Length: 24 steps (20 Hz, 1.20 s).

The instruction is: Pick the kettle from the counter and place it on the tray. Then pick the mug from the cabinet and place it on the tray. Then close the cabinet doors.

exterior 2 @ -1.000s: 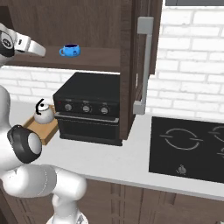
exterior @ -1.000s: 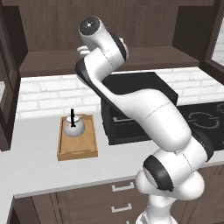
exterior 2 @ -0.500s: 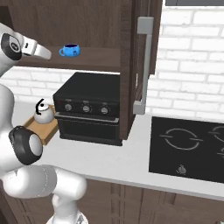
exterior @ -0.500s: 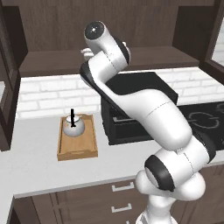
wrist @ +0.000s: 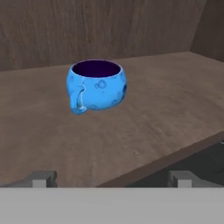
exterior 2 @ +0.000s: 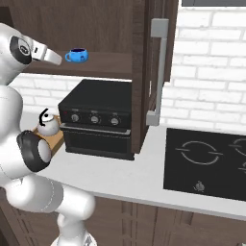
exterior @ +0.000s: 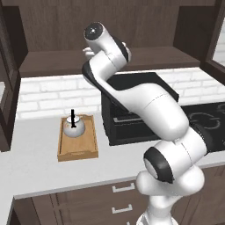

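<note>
White brick wall (exterior 2: pixel 211 81), black oven box (exterior 2: pixel 96 122), black cooktop (exterior 2: pixel 206 163), dark lower drawers (exterior: pixel 101 204).

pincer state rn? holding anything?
Pincer: open, empty; blue mug sits ahead on the cabinet shelf, untouched.

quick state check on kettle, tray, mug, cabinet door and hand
kettle: upright, in the tray
tray: on the counter, holding the kettle
mug: upright on the cabinet shelf, not held
cabinet door: open
hand: open, facing the mug, short of it
</note>
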Tool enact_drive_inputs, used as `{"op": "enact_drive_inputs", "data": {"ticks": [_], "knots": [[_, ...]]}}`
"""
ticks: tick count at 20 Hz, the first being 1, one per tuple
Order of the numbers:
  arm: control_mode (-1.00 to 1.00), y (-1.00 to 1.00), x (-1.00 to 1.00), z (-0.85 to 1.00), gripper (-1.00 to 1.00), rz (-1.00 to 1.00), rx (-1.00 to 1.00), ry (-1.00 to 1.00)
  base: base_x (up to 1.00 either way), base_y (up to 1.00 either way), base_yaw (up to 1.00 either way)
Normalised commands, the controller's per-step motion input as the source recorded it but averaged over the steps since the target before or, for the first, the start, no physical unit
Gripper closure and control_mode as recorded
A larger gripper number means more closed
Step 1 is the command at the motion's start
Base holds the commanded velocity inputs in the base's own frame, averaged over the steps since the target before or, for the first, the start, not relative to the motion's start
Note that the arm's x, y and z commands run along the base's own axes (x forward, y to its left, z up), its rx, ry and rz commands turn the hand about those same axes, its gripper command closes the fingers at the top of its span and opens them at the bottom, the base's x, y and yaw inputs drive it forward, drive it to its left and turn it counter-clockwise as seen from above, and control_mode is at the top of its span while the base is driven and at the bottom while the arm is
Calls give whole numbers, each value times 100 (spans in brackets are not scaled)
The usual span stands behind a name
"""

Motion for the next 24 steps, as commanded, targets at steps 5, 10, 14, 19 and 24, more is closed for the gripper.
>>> {"op": "enact_drive_inputs", "data": {"ticks": [5, 10, 14, 19, 24], "knots": [[-100, 0, 25, 3, -100, -10, 0, 1, 0, 0, 0], [-100, 0, 29, 7, -100, -10, 0, 1, 0, 0, 0], [-100, 0, 29, 3, -100, -8, 0, 0, 0, 0, 0], [-100, 0, 28, 0, -100, -5, 0, 1, 0, 0, 0], [-100, 0, 25, 0, -100, -4, 0, 1, 0, 0, 0]]}}
